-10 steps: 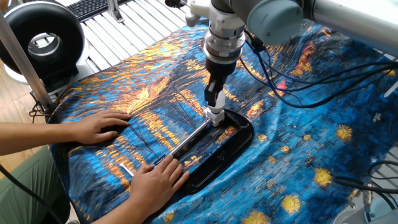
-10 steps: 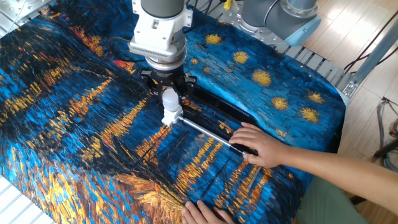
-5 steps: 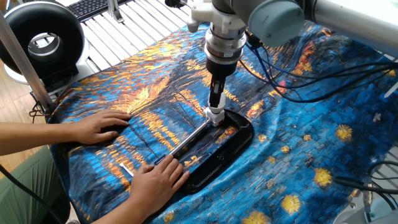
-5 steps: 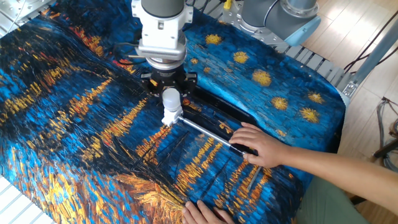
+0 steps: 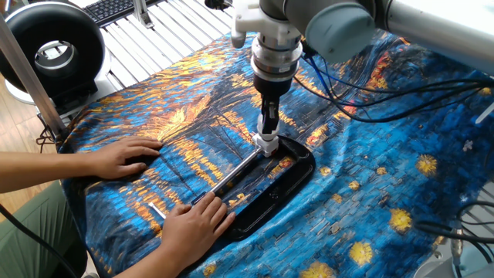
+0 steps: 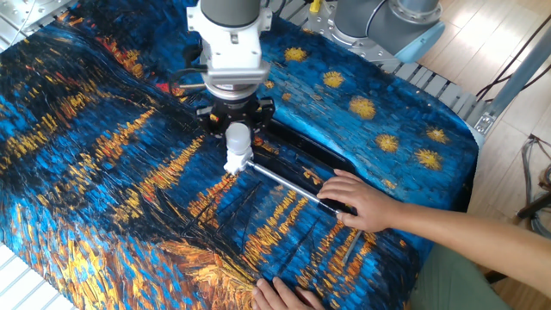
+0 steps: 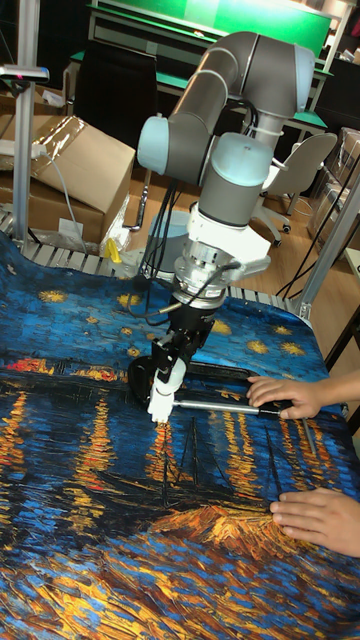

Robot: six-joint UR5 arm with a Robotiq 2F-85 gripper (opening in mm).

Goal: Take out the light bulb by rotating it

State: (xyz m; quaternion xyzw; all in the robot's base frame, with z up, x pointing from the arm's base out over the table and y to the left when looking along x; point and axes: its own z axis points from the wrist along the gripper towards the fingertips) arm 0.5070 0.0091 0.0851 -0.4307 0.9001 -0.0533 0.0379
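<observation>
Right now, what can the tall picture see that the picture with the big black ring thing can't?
Only the tall fixed view shows a brown cardboard box and a black chair behind the table. Only the other shows the round black ring lamp and a black keyboard. Both show the gripper closed around the small white frosted light bulb, the metal rod, and a person's hand holding it.

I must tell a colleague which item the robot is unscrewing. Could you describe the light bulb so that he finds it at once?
Start at the black frame on the painted cloth. A metal rod ends at a white socket under the gripper. The light bulb stands in that socket between the black fingers: round and frosted white, not cube-shaped.
</observation>
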